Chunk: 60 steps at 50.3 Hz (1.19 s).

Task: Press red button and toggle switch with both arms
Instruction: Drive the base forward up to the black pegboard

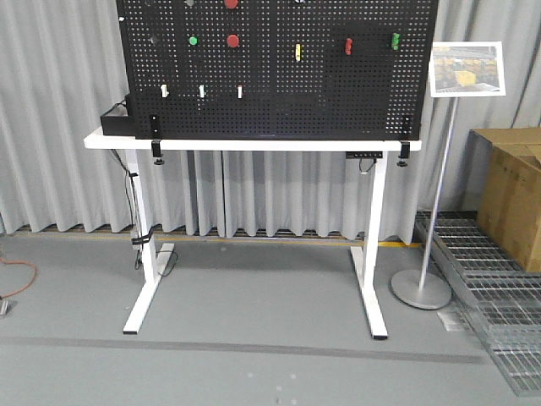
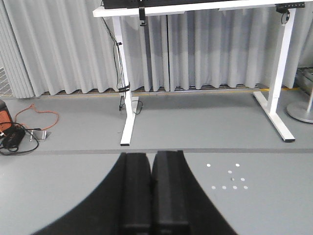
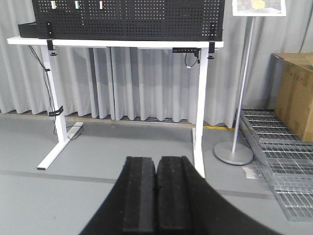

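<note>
A white table [image 1: 254, 145] stands on a grey floor [image 1: 254, 355]. A long grey curtain [image 1: 59, 127] hangs behind it. A big black board [image 1: 279, 106] full of little holes stands upright on the table. A black box [image 1: 112, 121] sits on the table at the board's left end.

The red button [image 1: 232, 41] is high on the board, just right of a green button [image 1: 193, 41]. Another red knob [image 1: 231, 3] is above it, at the top edge of the front view. Three white switches [image 1: 202, 90] sit in a row lower down, on the left half of the board. Farther right are a yellow piece [image 1: 297, 52], a red piece [image 1: 348, 45] and a green piece [image 1: 395, 41]. They are too small to tell what they are.

The left gripper [image 2: 152, 161] is low down and points at the table, well apart from it. Its two black fingers are pressed together with nothing between them. The right gripper [image 3: 156, 164] points the same way. Its fingers are pressed together too and hold nothing. Grey floor lies between both grippers and the table.

Right of the table a sign [image 1: 466, 68] stands on a tall pole. Past it is a brown box [image 1: 511, 194] beside a metal grate [image 1: 499, 296]. An orange cable [image 2: 36, 115] lies on the floor to the left. Small white dots [image 2: 230, 178] mark the floor near the left gripper.
</note>
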### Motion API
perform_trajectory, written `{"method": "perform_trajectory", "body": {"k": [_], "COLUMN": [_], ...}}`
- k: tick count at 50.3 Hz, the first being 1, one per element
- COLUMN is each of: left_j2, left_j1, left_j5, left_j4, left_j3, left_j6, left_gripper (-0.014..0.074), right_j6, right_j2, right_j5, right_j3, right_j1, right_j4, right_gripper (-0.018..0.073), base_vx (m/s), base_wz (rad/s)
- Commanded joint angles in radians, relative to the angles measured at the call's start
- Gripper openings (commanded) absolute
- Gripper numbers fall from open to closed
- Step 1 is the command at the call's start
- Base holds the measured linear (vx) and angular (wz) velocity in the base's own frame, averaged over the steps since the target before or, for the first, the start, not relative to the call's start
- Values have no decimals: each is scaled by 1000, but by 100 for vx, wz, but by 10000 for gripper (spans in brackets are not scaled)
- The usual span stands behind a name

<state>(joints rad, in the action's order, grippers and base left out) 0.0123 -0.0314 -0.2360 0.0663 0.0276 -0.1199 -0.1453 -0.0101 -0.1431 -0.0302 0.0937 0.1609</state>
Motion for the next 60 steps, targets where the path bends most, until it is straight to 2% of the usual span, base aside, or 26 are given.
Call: {"method": "perform_trajectory", "body": {"k": [1,60], "left_j2": [14,14], "left_j1": [2,2], "left_j5": [81,66], "left_j4": [6,6], "left_j3": [28,28], "left_j6": [7,7], "left_gripper": [1,1], "right_j6": [4,4], "right_j2": [-16,-16], "right_j5": [76,76], "right_j3": [-11,-11], "right_j1": [-7,-7], "right_j4": [4,4], "right_gripper": [-3,-3], "base_vx": [35,47], "base_wz": [4,-3]}}
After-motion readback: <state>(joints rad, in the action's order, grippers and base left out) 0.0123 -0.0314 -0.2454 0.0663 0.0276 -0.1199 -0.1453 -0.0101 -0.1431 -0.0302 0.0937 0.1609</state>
